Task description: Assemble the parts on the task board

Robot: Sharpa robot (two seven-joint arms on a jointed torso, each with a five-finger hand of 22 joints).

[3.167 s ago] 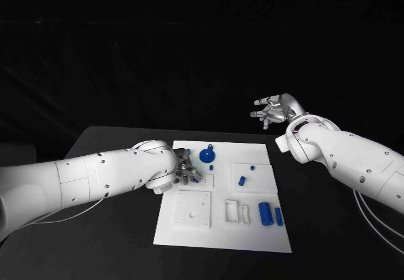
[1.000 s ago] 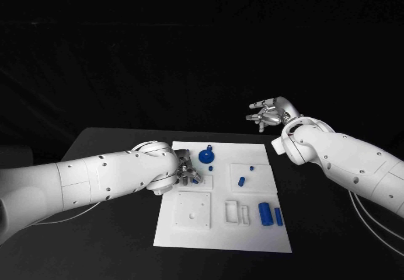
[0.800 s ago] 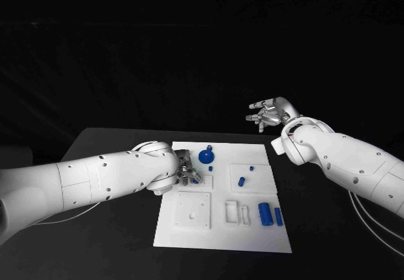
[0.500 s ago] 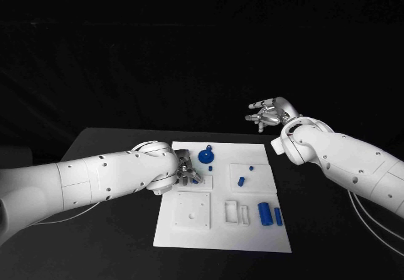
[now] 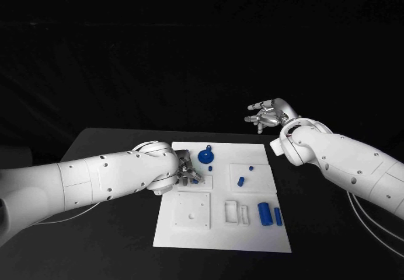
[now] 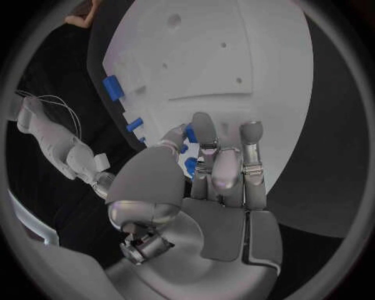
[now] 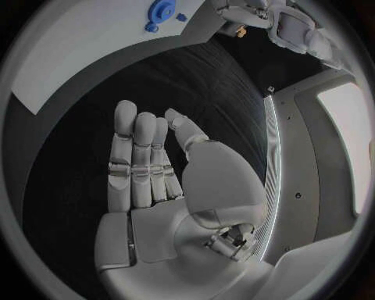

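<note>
The white task board (image 5: pixel 253 233) lies mid-table. My left hand (image 5: pixel 187 173) is down on its left side, thumb and fingers closed round a small blue part (image 6: pixel 190 133), which they mostly hide. A round blue part with a knob (image 5: pixel 206 156) lies just beyond that hand, and a small blue peg (image 5: pixel 211 168) is beside it. Two short blue pieces (image 5: pixel 241 180) sit in the right-hand square. A blue cylinder (image 5: pixel 264 213) and a blue bar (image 5: pixel 278 216) lie nearer the front. My right hand (image 5: pixel 268 114) hangs in the air past the board's far right corner, fingers partly curled, holding nothing.
A white square plate (image 5: pixel 192 210) and two white blocks (image 5: pixel 236 212) sit on the board's near half. Black table (image 5: pixel 110 151) surrounds the board. In the right wrist view the board (image 7: pixel 86 56) and the round blue part (image 7: pixel 162 10) lie well beyond the fingers.
The left hand has stayed at the same spot on the board. The right hand has drifted slightly left and lower since the oldest frame.
</note>
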